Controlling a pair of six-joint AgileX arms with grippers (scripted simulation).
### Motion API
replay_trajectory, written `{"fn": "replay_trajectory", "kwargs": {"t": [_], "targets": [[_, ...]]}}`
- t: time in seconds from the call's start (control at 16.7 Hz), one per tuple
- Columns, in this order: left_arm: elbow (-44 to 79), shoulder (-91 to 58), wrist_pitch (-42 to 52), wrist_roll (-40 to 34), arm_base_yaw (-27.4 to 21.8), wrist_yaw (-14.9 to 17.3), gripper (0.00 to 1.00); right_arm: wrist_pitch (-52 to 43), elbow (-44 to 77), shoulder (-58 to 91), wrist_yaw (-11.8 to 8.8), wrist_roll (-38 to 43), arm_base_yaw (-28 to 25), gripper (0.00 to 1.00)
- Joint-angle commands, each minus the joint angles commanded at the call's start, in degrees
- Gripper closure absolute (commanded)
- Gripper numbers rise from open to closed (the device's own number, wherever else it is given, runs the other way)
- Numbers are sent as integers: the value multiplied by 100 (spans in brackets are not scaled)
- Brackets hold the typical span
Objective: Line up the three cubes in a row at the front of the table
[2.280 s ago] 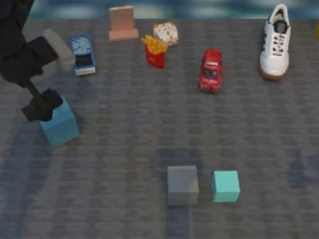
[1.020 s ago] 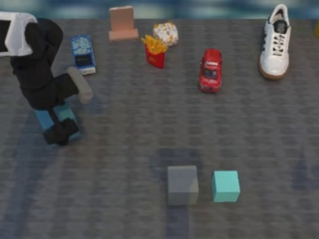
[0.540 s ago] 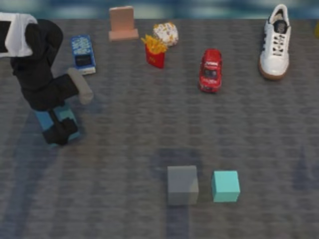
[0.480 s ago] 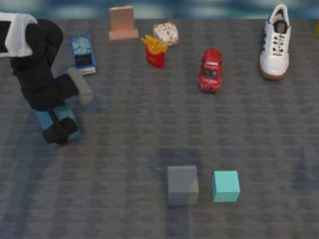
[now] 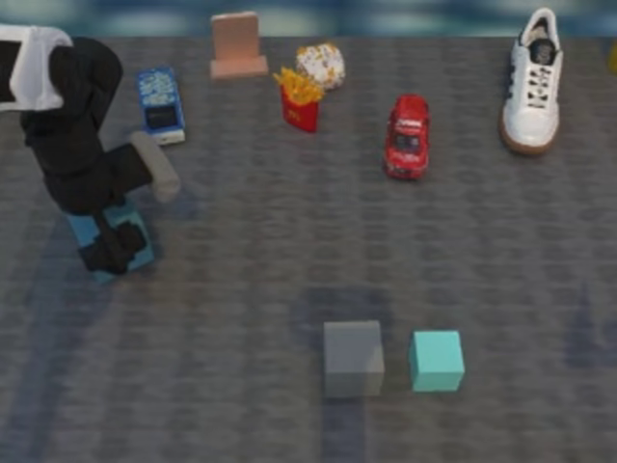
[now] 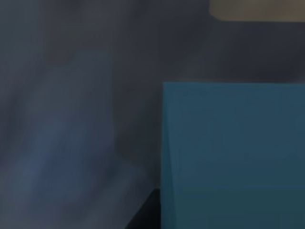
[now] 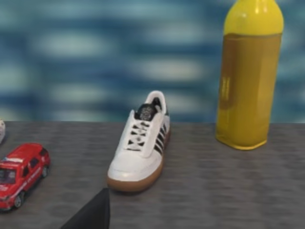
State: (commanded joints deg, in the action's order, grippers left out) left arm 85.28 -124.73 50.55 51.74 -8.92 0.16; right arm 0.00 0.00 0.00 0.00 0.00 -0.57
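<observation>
The large blue-teal cube (image 5: 85,231) sits at the left of the table (image 5: 289,241), mostly covered by my left arm. My left gripper (image 5: 114,246) reaches down over it and is shut on it. In the left wrist view the cube (image 6: 233,152) looms large, with one dark fingertip (image 6: 145,214) flush against its side. The grey cube (image 5: 353,358) and the small light turquoise cube (image 5: 436,361) stand side by side near the front, a small gap between them. My right gripper (image 7: 95,214) is outside the top view, parked at the right.
Along the back stand a tan upright block (image 5: 236,43), a blue handset (image 5: 159,104), a box of fries (image 5: 301,99), a wrapped burger (image 5: 321,64), a red toy car (image 5: 408,135), a white sneaker (image 5: 533,82) and a yellow bottle (image 7: 248,71).
My left arm swung over the blue-teal cube and came down onto it. In the last half second the gripper drew in slightly on the cube. The other cubes stayed put.
</observation>
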Motion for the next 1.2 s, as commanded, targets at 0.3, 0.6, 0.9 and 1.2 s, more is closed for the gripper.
{"fn": "replay_trajectory", "kwargs": {"t": [0.3,0.6,0.9,1.2], "targets": [[0,0,0,0,0,0,100,0,0,0,0,0,0,0],[16,74,68,-14,3,22,100,0,0,0,0,0,0,0],[582,346,978,-24,77,22,100,0,0,0,0,0,0,0],[902,555,1439,-32,109,18,100,0,0,0,0,0,0,0]]}}
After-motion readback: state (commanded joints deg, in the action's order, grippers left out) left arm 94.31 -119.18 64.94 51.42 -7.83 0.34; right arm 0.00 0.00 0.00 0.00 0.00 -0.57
